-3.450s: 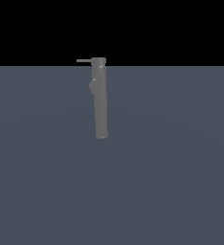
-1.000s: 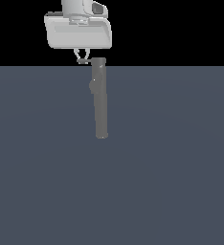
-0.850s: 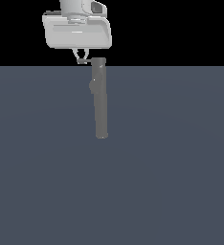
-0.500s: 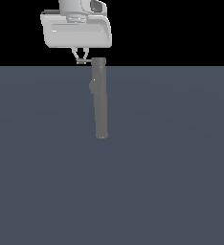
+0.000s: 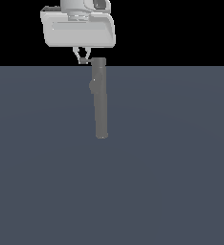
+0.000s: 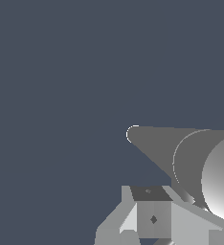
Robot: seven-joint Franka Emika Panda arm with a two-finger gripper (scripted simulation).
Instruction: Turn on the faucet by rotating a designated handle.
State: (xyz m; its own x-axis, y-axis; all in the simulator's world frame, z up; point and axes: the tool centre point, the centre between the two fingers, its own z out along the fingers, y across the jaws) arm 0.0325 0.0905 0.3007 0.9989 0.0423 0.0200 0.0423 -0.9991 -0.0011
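Observation:
The faucet (image 5: 101,100) is a tall dark-grey column standing on the grey floor, with a small bulge on the side facing the exterior view's left. The handle (image 5: 88,61) shows as a short stub at the column's top, pointing to the exterior view's left. My gripper (image 5: 83,61) hangs from above, its fingers drawn together to a point that touches the stub's end. In the wrist view the column (image 6: 181,153) runs away lengthwise, and the thin handle (image 6: 187,196) lies beside my closed fingertips (image 6: 153,217).
A flat grey-blue floor (image 5: 171,182) spreads all around the column. The background above the floor's far edge is black. The white hand body (image 5: 78,27) sits just above the column's top.
Since 3.5 s ago my gripper has come down to the column's top, and the handle looks much shorter than before. Over the last second the hand has barely shifted.

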